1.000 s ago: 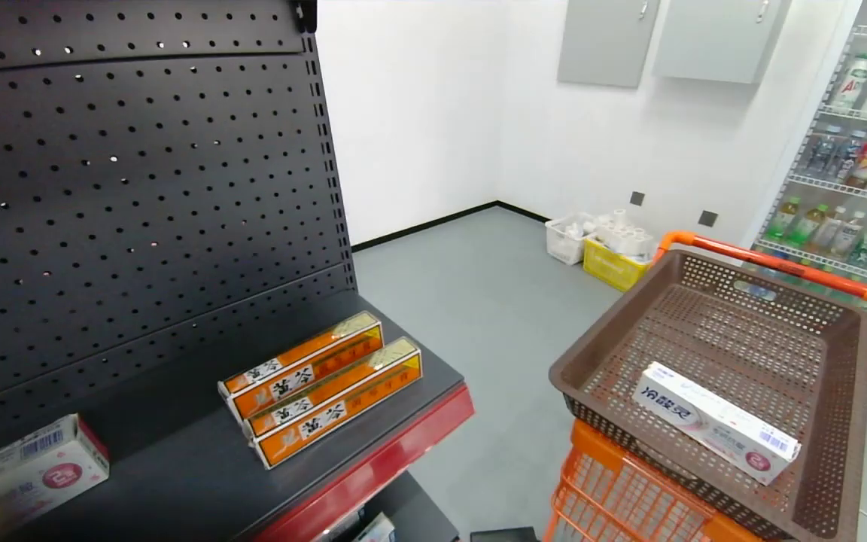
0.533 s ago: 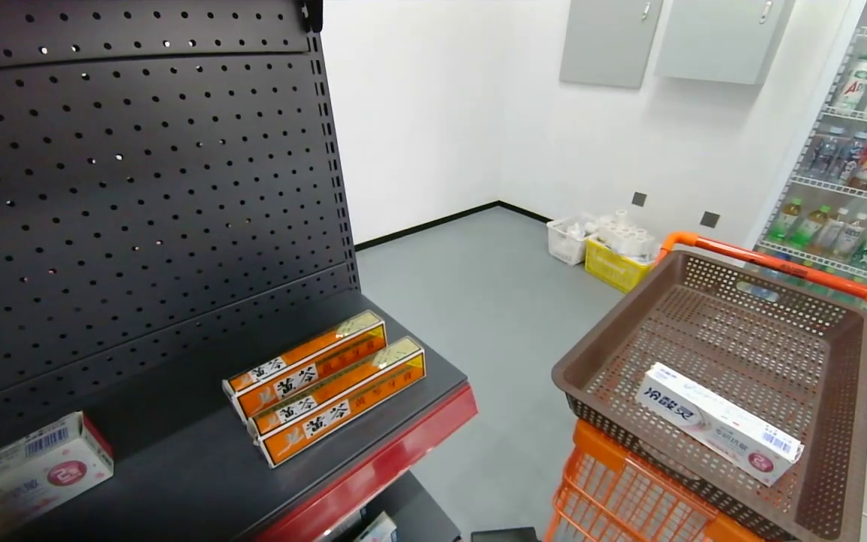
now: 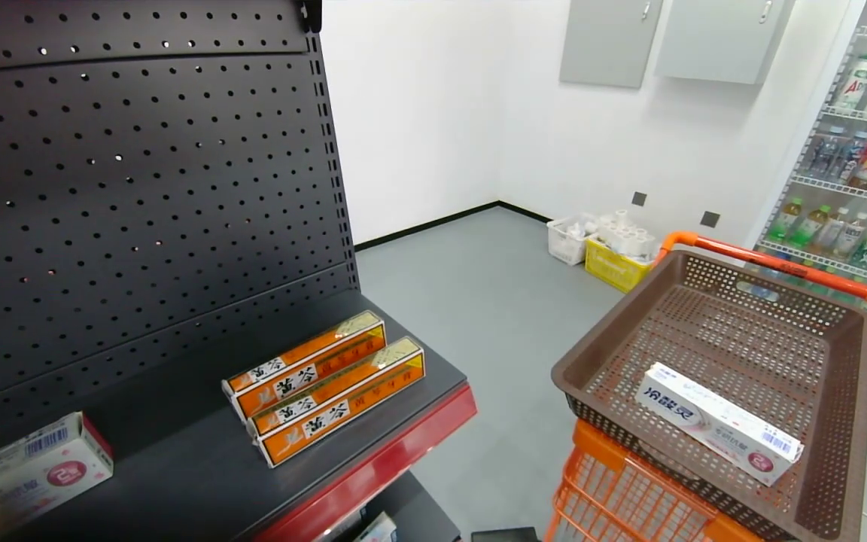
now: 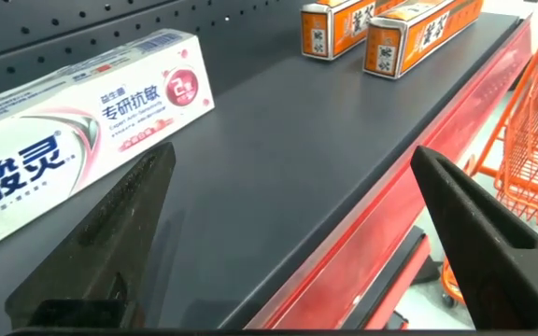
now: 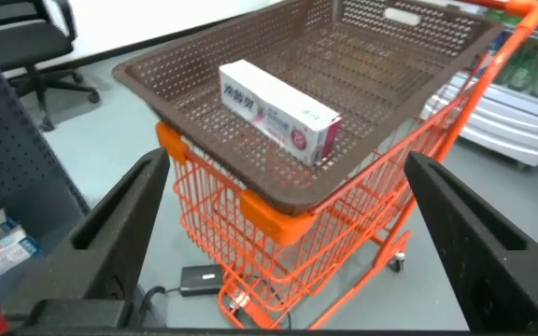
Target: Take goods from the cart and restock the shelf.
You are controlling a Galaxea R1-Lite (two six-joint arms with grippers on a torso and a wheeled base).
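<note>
Shelf [image 3: 177,452]: A black deck with a red front edge is seen at the lower left of the head view, backed by a perforated black panel [image 3: 140,188] that takes up the upper left.

Cart [image 3: 614,489]: An orange wire cart is parked at the lower right of the head view, well apart from the shelf, with grey floor between them.

Basket [image 3: 599,331]: A brown perforated basket is seated on top of the cart.

Toothpaste box [image 3: 716,431]: One white carton is laid flat on the basket floor, near the front wall and askew to the rim. It is the only item seen in the basket.

Shelved toothpaste box [image 3: 27,467]: A matching white and pink carton lies on the deck at the far lower left of the head view.

Orange boxes [image 3: 320,388]: Two long cartons are set side by side, touching, near the deck's right end.

Left gripper [image 4: 294,154]: Its fingers are spread wide and nothing is held. It is stationed low over the deck, just beside the shelved toothpaste box.

Right gripper [image 5: 288,161]: Its fingers are likewise spread apart and empty. It is held short of the cart, well apart from the toothpaste box [image 5: 280,110].

Step in hand: A pick of the last carton from the basket is judged to be next.

Method: The right gripper should be turned so that the carton's narrow width is spanned, lowered clear of the basket wall, and closed at mid-length so the carton is kept level. The bare deck between the shelved carton and the orange boxes is judged the best spot.
</note>
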